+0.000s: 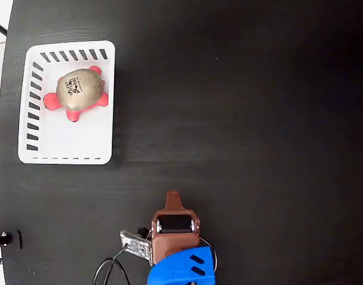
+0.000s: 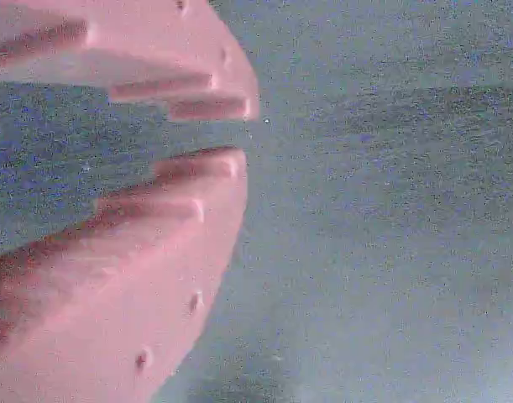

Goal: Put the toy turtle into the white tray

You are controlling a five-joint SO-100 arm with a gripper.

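Perhaps unreadable black mark on toy turtle [image 1: 78, 89]

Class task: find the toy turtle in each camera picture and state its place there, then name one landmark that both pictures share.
Fixed view: the toy turtle lies inside the white tray, in the tray's upper half, at the picture's upper left.
Wrist view: the turtle is not in it; only the gripper and bare tabletop show.
Shared landmark: the gripper over the dark table, empty, its tips a narrow gap apart.
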